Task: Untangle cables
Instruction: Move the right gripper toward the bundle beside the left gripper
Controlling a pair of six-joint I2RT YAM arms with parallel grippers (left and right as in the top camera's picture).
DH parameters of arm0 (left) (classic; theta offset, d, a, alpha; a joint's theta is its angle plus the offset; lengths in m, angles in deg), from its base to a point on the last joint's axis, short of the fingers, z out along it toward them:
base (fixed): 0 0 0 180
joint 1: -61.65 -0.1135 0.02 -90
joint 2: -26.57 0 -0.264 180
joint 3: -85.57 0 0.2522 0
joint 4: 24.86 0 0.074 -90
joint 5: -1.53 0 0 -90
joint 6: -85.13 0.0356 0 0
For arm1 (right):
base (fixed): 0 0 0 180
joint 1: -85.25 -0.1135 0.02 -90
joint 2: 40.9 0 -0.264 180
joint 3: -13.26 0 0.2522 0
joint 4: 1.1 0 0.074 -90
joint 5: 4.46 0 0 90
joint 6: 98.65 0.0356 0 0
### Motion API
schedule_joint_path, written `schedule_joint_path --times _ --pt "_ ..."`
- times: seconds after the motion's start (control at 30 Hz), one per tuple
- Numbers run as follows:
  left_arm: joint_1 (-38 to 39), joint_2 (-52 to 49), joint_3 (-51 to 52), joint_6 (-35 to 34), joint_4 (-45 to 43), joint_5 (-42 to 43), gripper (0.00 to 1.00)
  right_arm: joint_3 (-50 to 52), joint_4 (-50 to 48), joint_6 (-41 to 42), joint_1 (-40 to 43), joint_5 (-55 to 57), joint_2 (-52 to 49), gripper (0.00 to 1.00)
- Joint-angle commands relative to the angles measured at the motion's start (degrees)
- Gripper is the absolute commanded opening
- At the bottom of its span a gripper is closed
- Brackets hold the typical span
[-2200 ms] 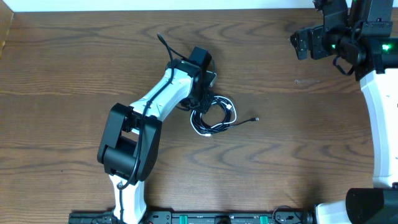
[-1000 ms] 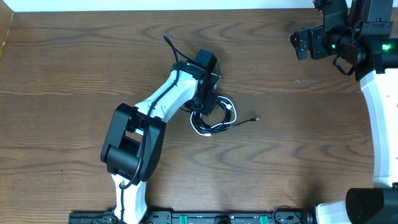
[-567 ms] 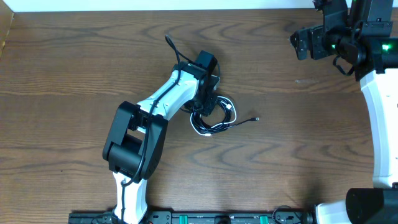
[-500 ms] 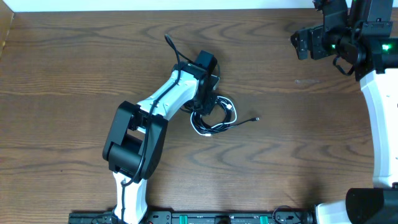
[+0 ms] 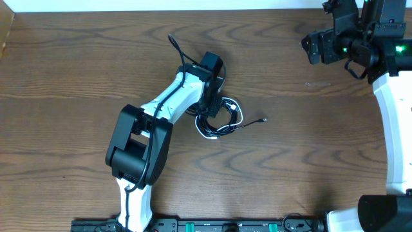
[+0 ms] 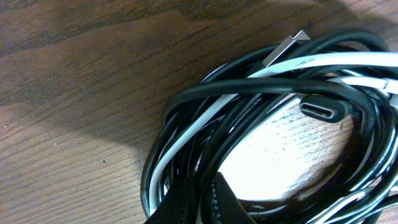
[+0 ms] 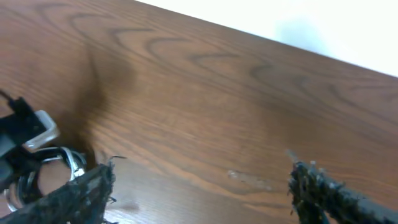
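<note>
1. The cables (image 5: 222, 121): black and white cords coiled in one tangle, lying mid-tabletop (image 5: 77, 77).
2. Left end effector (image 6: 202, 202): clenched at the coil's edge; whether it pinches a strand is unclear.
3. Right end effector (image 7: 199, 193): released, empty, well apart from the tangle.

Overhead looks straight down on the counter (image 5: 64, 64); left wrist sits close over the cables (image 6: 205, 118), which right wrist sees from afar.
</note>
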Motion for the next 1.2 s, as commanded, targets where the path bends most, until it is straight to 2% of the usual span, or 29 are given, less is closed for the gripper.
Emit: schedule_joint_path --times 0.0,0.13,0.27,0.53,0.83,0.93,1.07,1.17 --pt "-0.44 -0.42 0.11 0.20 -0.04 0.48 0.07 2.64 0.20 -1.22 0.17 -6.12 0.24 0.86" --pt "-0.44 -0.42 0.11 0.39 -0.02 0.48 0.07 7.61 -2.99 -0.59 -0.68 -10.64 -0.02 0.86" --pt "-0.44 -0.42 0.11 0.39 -0.02 0.50 0.07 11.08 -2.93 1.33 -4.37 -9.84 -1.64 0.84" --pt "-0.44 -0.42 0.11 0.39 -0.17 0.96 0.07 11.72 -1.07 3.08 -10.84 -7.54 -5.46 0.83" --pt "-0.44 -0.42 0.11 0.42 -1.16 1.27 0.08 13.60 2.10 6.05 -13.66 -8.98 -10.05 0.78" --pt "-0.90 -0.39 0.04 1.90 -1.18 5.73 0.07 15.15 1.95 5.81 -14.86 -10.84 -10.86 0.79" --pt "-2.25 -0.39 0.00 1.95 -1.25 6.69 0.07 17.40 0.87 5.86 -16.13 -10.88 -10.93 0.79" --pt "-3.96 -0.39 0.00 4.07 -0.90 12.74 0.08 19.30 -0.35 5.84 -17.09 -11.47 -10.93 0.79"
